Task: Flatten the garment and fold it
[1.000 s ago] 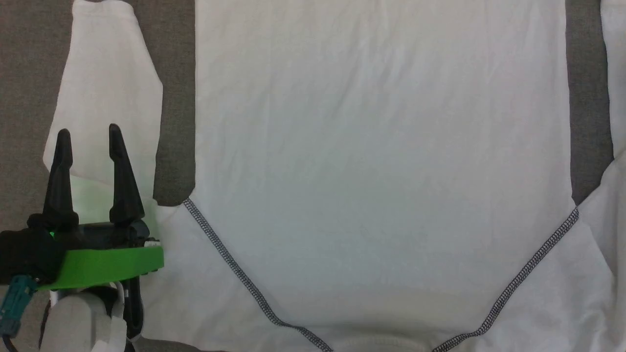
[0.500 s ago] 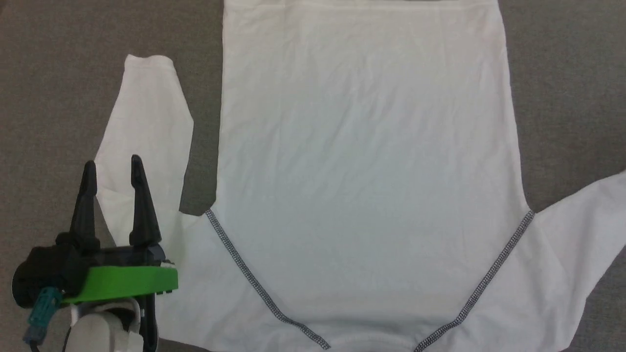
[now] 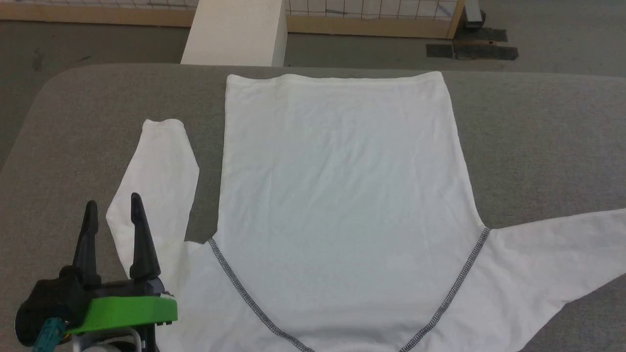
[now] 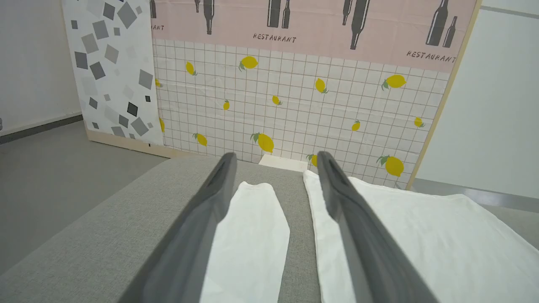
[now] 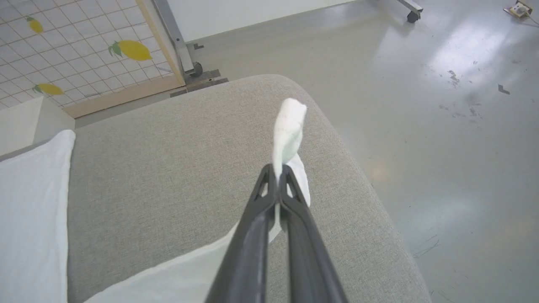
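The garment (image 3: pixel 342 195), a white shirt with dark zigzag raglan seams, lies flat on the grey table (image 3: pixel 538 127), hem at the far side. Its left sleeve (image 3: pixel 161 176) lies folded up alongside the body. The right sleeve (image 3: pixel 552 249) stretches out to the right edge of the head view. My left gripper (image 3: pixel 112 208) is open above the left sleeve (image 4: pixel 248 235), nothing between its fingers. My right gripper (image 5: pixel 278 168) is shut on the right sleeve's cuff (image 5: pixel 288 126), held above the table's right end.
A white box (image 3: pixel 234 32) stands beyond the table's far edge, in front of a tiled lemon-print panel (image 4: pixel 294 101). The table's rounded right end (image 5: pixel 337 139) drops to a glossy grey floor (image 5: pixel 442 126). Bare grey tabletop lies left and right of the shirt.
The head camera has pulled back and tilted up, so the shirt's whole hem, table edge and box now show. The right sleeve now stretches out sideways to the right.
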Motion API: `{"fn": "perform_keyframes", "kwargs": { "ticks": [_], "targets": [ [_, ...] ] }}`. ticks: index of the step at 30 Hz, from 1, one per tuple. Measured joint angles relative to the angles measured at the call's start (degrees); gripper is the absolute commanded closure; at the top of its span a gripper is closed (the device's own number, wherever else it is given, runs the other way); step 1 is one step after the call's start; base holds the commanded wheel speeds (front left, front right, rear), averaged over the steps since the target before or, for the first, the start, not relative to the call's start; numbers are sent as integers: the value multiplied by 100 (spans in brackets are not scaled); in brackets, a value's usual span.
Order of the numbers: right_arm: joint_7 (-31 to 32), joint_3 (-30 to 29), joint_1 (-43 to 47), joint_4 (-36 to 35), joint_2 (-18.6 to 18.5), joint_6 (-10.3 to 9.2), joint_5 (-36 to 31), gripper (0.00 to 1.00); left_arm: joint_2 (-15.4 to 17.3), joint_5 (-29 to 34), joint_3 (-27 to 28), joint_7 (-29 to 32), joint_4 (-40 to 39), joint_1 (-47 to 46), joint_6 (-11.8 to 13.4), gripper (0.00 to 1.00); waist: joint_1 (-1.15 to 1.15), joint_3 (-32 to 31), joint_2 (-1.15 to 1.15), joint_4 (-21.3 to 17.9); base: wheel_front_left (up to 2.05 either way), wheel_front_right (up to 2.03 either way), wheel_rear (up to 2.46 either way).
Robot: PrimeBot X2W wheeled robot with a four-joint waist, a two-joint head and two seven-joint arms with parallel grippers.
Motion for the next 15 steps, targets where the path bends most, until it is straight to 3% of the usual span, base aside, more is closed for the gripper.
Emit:
{"fn": "perform_keyframes", "kwargs": {
  "ticks": [5,10,15],
  "targets": [
    [-56,860,101,-661,234,0,467,100,-13,27,0,0,-8,15,0,0,0,-167,0,-130,0,0,0],
    [-57,2085,333,-1259,636,0,1081,100,-29,34,-19,0,2,24,-2,0,0,-276,0,-168,0,0,0],
    [-54,3453,599,-1624,1396,0,1345,100,-41,36,-90,0,47,29,-37,0,0,-332,0,-75,0,0,0]
  ]
}}
